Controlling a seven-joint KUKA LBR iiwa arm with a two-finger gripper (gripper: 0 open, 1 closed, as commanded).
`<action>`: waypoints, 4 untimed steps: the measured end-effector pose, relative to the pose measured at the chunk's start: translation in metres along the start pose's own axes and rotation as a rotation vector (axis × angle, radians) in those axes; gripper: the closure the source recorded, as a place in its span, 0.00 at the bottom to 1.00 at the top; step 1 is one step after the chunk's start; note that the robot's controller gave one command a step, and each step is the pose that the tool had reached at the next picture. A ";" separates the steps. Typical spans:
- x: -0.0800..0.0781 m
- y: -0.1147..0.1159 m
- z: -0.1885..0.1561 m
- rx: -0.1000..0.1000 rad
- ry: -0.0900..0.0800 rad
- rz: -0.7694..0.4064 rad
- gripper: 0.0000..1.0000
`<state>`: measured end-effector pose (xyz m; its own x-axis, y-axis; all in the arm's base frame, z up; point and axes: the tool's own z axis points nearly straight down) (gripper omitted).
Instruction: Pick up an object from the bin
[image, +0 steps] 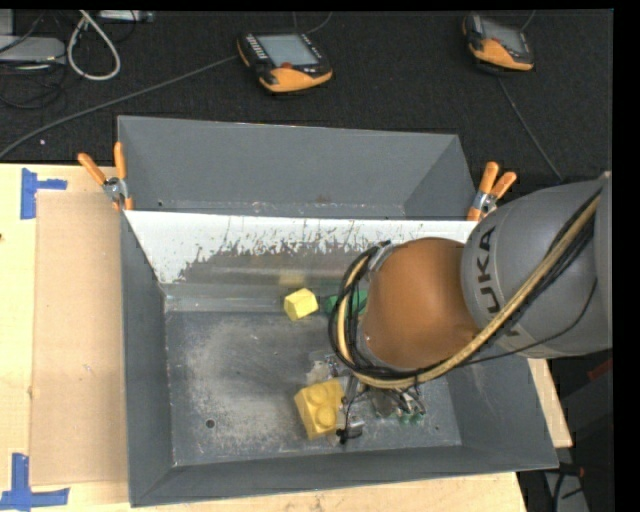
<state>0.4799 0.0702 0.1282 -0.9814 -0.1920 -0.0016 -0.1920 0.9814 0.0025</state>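
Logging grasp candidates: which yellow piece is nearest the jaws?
The larger studded yellow brick at the bin's front; the small yellow block lies farther back.

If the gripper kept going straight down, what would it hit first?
Probably the yellow studded block at the gripper, or the bin floor next to it; depth is unclear.

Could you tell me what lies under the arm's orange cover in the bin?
At the orange cover's lower edge, a larger yellow block and a green scrap peek out; whatever lies directly beneath is hidden.
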 end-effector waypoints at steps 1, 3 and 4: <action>0.000 0.001 -0.024 0.000 0.001 0.001 1.00; 0.000 0.001 -0.050 0.000 0.000 0.001 1.00; 0.000 0.001 -0.072 -0.001 0.003 0.002 1.00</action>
